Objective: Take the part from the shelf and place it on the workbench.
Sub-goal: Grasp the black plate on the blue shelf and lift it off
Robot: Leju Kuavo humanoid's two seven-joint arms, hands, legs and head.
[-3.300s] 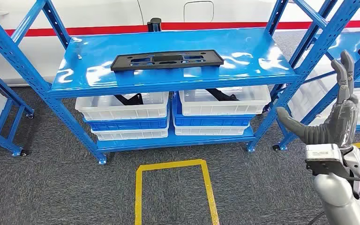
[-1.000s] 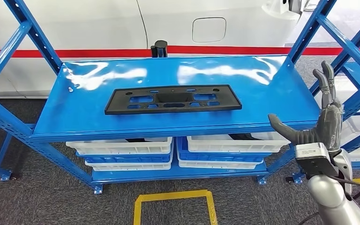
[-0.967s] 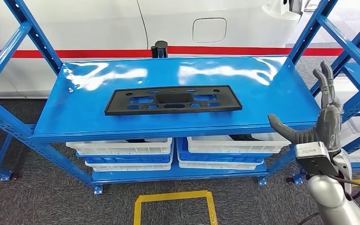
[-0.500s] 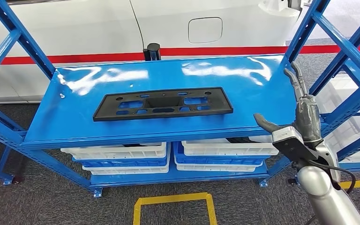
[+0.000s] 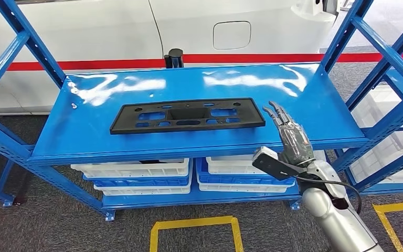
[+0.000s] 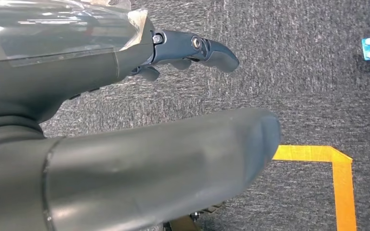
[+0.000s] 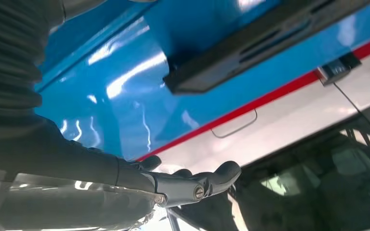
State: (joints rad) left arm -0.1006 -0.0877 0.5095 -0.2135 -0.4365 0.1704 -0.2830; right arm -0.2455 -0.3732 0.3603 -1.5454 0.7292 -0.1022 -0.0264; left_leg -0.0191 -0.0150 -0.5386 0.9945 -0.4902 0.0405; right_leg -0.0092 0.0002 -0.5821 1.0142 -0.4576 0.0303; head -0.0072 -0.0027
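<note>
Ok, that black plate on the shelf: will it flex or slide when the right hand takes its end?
The black perforated plate looks thin, long and full of cutouts, so probably light, and it may sag if lifted by one end. The glossy blue shelf looks slick, so it could skid away from the right hand when nudged.

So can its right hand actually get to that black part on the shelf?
Probably yes. The right hand is open just beside the black part's right end, with bare shelf between them and nothing in the way.
</note>
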